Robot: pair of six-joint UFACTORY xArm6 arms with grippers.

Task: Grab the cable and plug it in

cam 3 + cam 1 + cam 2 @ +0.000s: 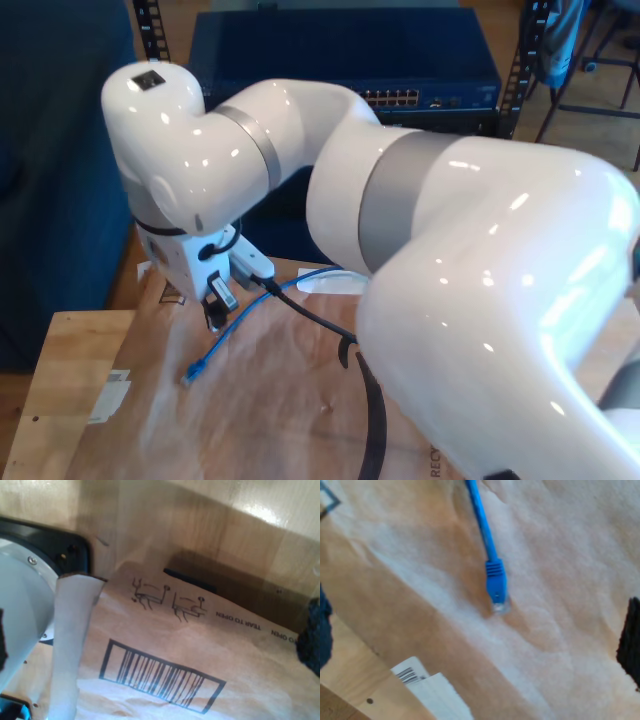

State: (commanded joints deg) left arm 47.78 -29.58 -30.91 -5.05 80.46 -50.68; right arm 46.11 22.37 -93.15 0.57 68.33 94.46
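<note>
Cable [232, 330], thin and bright blue, lies on crumpled brown paper [270, 400] that covers a wooden table [70, 360]; its free plug [190, 375] rests on the paper toward the exterior view's left, and the line runs up and toward that view's right, close under a gripper [215, 305] hanging from a white arm [300, 150]. My second wrist view looks down on the same plug [497, 592]: a ribbed blue boot with a clear tip, flat on the paper [560, 555], untouched. Dark blurred shapes at that picture's edges may be fingers; my second gripper's fingers stand open. My first wrist view shows paper [200, 645] printed with a barcode [160, 677] and "TEAR TO OPEN", bare wood [250, 535] beyond it, and a white housing [20, 605]; that gripper is open too. Behind the table stands a dark blue network switch [350, 60] with a row of ports [395, 98], between metal rack posts [150, 30]. A black cable [330, 330] runs from the gripper's camera, above the paper.
</note>
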